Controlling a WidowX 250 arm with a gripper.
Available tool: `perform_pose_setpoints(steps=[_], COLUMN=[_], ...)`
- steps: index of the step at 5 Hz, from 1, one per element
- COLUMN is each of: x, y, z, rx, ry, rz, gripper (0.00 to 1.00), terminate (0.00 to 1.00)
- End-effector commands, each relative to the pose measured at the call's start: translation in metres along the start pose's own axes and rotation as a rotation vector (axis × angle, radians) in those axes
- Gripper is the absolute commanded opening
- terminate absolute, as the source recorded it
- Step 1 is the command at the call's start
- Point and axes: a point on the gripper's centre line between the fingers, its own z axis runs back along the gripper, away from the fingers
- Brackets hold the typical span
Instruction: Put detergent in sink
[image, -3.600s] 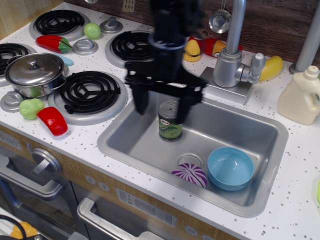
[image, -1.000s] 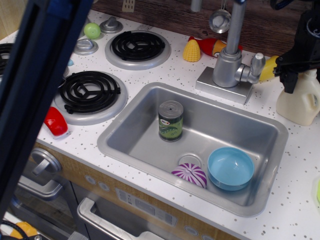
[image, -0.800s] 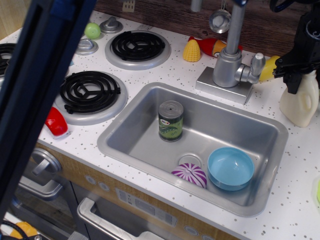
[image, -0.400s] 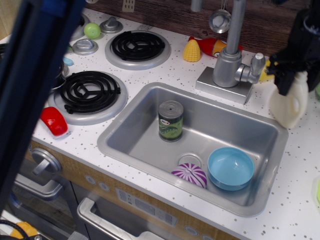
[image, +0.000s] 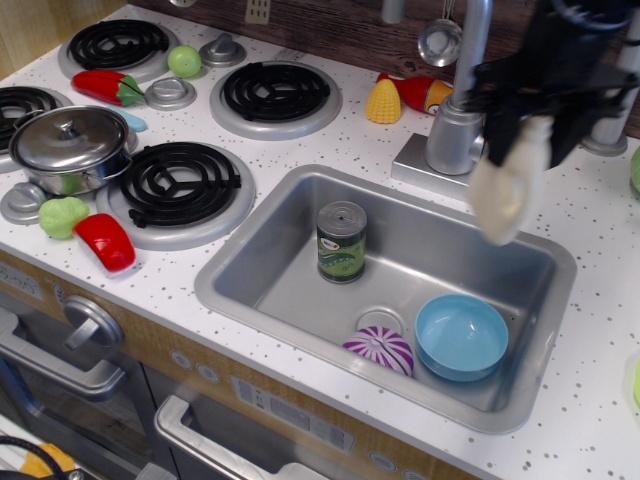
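Observation:
The cream-white detergent jug (image: 507, 190) hangs blurred in the air above the right back part of the grey sink (image: 300, 210). My black gripper (image: 528, 125) is shut on the jug's top and holds it clear of the counter. The jug's cap is hidden between the fingers. Inside the sink stand a green-labelled tin can (image: 341, 241), a light-blue bowl (image: 460, 336) and a purple-striped toy (image: 379, 349) next to the drain.
The grey faucet (image: 458, 120) rises just left of the gripper. A corn cob (image: 384, 101) and red toy lie behind the sink. Stove burners (image: 180, 183), a lidded pot (image: 68, 147), and red and green toy vegetables fill the left counter.
The gripper took hold of the detergent on the right counter, lifted it and carried it left over the sink. The dark arm blocking the left side has moved out of view.

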Motion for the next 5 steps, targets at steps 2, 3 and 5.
perform_pose_setpoints(steps=[2, 3, 5], x=[0.0, -0.001, -0.006], y=[0.084, 0.108, 0.131], z=[-0.017, -0.04, -0.085], rx=[-0.036, -0.025, -0.061], ry=[-0.021, 0.01, 0.069], rz=[-0.125, -0.173, -0.187], gripper=[0.0, 0.0, 0.0], terminate=[0.0, 0.0, 0.0])
